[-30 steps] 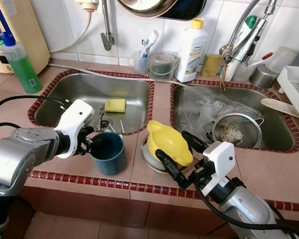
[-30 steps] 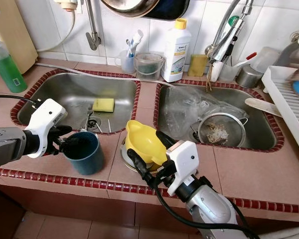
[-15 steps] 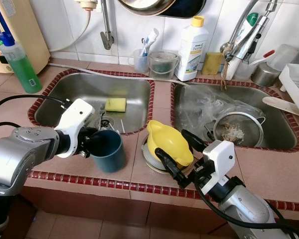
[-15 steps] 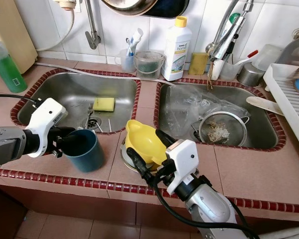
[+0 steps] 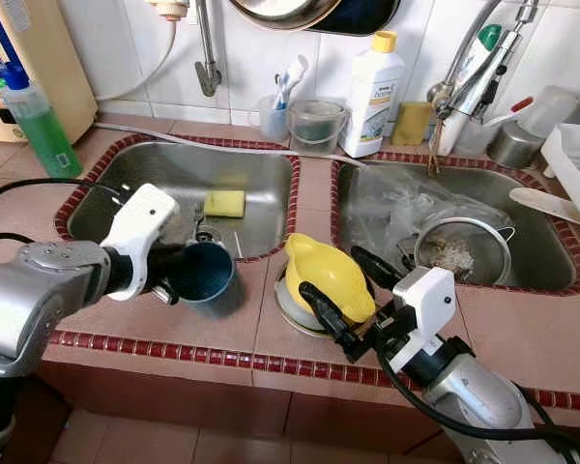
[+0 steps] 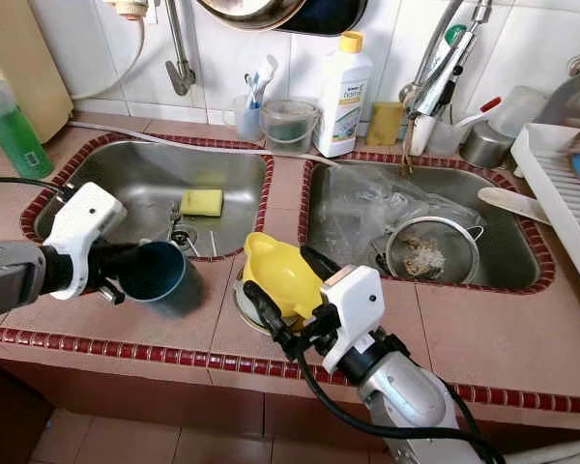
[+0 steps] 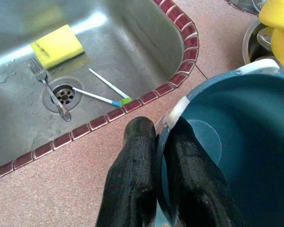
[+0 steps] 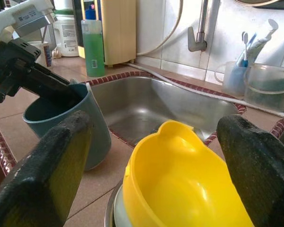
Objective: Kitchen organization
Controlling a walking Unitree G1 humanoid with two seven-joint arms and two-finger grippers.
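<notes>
Showing left gripper [image 7: 156, 142], jaws clamped on the empty blue cup's [image 5: 205, 274] rim, cup tilted over the surface; right gripper [image 5: 338, 290], jaws apart, flanking the empty yellow bowl [image 5: 327, 276] nested in a metal bowl [image 5: 288, 311].

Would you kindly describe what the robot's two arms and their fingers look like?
Both arms are silver metal. Each ends in a white boxy wrist housing, and thin black cables run along the arms. The left gripper and the right gripper each have two long black fingers.

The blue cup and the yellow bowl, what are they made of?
The blue cup, pinched at its rim by the left gripper, looks like matte plastic: thin wall, dull even colour. The yellow bowl looks like glossy plastic, with soft highlights and a moulded spout.
</notes>
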